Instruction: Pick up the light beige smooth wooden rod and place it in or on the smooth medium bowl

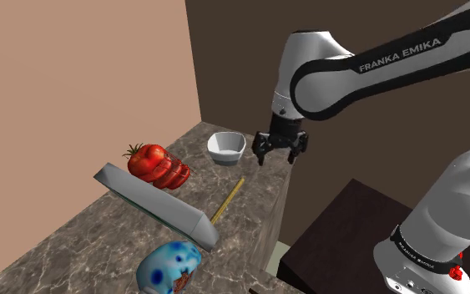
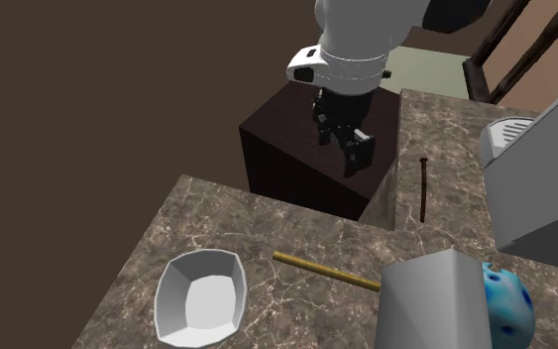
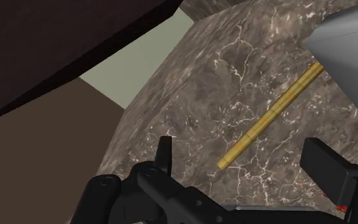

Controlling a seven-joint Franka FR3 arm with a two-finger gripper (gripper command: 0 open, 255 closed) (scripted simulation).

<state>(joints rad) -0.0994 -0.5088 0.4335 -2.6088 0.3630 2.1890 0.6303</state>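
A thin yellowish-tan rod (image 1: 227, 200) (image 2: 326, 271) (image 3: 269, 118) lies flat on the dark marble counter (image 1: 83, 238), one end running under a grey slab. The white faceted bowl (image 1: 225, 147) (image 2: 202, 297) stands upright near the counter's far end, apart from the rod. My black gripper (image 1: 278, 157) (image 2: 356, 159) (image 3: 244, 162) hangs open above the counter's edge, beside the bowl and short of the rod. Its fingers (image 3: 165, 153) stand wide apart with nothing between them; the rod's near end lies on the counter ahead of them.
A red ribbed tomato-like thing (image 1: 158, 165), a long grey slab (image 1: 158, 203) (image 2: 445, 297) and a blue-spotted object (image 1: 169, 266) (image 2: 507, 297) crowd the counter. A dark thin stick (image 2: 423, 188) lies on the same counter. The dark stand (image 2: 296, 139) is beside the edge.
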